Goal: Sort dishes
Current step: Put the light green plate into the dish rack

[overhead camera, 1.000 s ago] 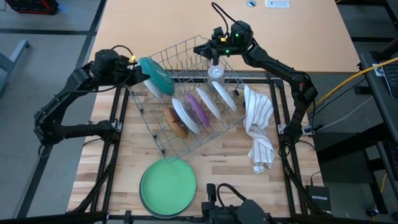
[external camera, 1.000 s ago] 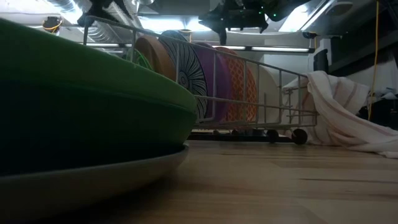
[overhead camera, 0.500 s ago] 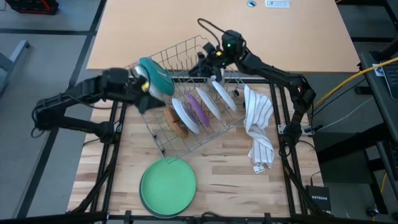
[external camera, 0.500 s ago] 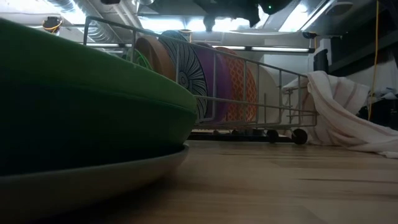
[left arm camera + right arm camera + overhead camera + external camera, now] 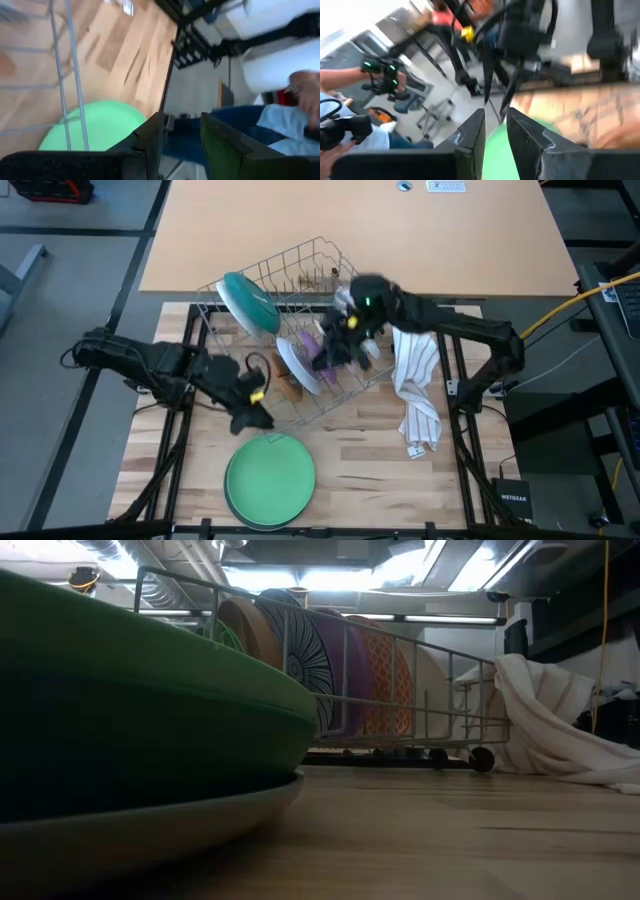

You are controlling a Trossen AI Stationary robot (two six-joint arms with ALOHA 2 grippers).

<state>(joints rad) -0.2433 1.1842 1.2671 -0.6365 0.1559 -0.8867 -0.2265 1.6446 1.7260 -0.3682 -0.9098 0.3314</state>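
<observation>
Both end effectors empty, dishes racked and stacked on the worktop point(image 5: 370, 450).
The left end effector point(image 5: 250, 412), fingers narrowly parted, hovers just beside the green plate point(image 5: 270, 478) lying flat atop a grey one. The right end effector point(image 5: 330, 352), also narrowly parted, hangs over small dishes standing on edge in the wire rack point(image 5: 258, 395); a teal plate point(image 5: 250, 300) leans tilted at the rack's far end.

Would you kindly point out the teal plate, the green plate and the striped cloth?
teal plate point(image 5: 250, 302), high view, middle of its tilted face.
green plate point(image 5: 270, 478), high view, centre of the plate.
striped cloth point(image 5: 418, 385), high view, middle of the draped cloth.
</observation>
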